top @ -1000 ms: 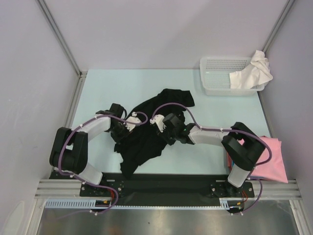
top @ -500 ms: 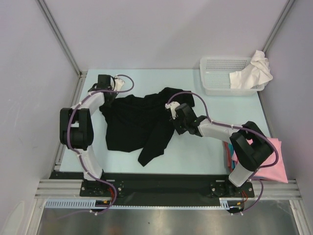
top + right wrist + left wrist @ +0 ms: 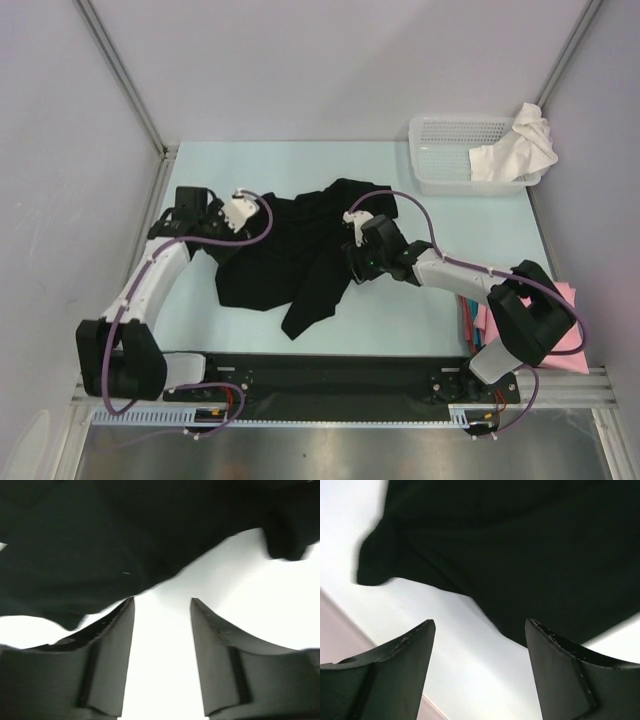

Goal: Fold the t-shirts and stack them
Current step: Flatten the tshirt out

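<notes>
Black t-shirt is lying rumpled in the middle of the bench, sort of spread out but bunched up and nowhere near flat, with one flap trailing toward the near edge. So my read is the fold on this one hasn't really begun.

A pink t-shirt sits as a flat pile at the near right corner, which looks like the finished stack. A white t-shirt hangs over the rim of the mesh basket at the far right corner, so that's left too.

Left gripper has its jaws spread and nothing in them. It sits off the shirt's left side, with the hem just ahead of the fingers. Right gripper is the same deal, parted and empty, at the shirt's right side with the cloth edge right in front.
</notes>
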Controlling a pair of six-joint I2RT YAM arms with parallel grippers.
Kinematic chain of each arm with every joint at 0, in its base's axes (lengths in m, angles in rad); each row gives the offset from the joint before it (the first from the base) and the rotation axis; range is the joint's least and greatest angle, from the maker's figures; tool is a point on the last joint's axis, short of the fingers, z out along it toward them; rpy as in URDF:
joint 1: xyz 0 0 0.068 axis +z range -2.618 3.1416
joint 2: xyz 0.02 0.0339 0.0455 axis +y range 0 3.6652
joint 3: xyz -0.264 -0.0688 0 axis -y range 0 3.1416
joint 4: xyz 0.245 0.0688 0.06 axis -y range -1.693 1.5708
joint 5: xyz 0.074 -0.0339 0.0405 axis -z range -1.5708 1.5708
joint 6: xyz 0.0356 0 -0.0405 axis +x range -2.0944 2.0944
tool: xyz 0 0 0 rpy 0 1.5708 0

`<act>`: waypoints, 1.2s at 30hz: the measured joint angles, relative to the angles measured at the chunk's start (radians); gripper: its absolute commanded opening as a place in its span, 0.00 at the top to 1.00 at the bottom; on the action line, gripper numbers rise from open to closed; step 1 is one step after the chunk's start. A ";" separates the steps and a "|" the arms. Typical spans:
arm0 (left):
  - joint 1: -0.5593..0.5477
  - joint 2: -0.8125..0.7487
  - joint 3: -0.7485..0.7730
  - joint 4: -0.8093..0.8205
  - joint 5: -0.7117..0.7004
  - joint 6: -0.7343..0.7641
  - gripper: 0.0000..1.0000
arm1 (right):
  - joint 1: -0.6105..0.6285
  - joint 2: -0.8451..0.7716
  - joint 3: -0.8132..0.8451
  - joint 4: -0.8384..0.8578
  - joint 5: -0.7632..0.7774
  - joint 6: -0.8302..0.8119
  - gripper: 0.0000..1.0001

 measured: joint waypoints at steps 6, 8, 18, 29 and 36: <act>-0.037 -0.067 -0.206 -0.117 0.038 0.069 0.05 | 0.000 0.040 0.000 0.013 -0.072 0.240 0.45; -0.087 -0.064 -0.295 -0.131 0.021 0.075 0.05 | 0.001 0.069 0.000 0.024 -0.079 0.305 0.47; -0.214 -0.066 -0.403 0.005 -0.100 0.045 0.67 | 0.005 0.154 0.010 0.074 -0.110 0.447 1.00; -0.090 -0.110 -0.359 0.085 -0.230 -0.042 1.00 | -0.106 -0.105 0.043 0.018 -0.049 0.406 1.00; 0.024 -0.262 0.161 -0.126 -0.256 -0.122 1.00 | -0.116 -0.425 0.272 -0.124 0.106 0.265 1.00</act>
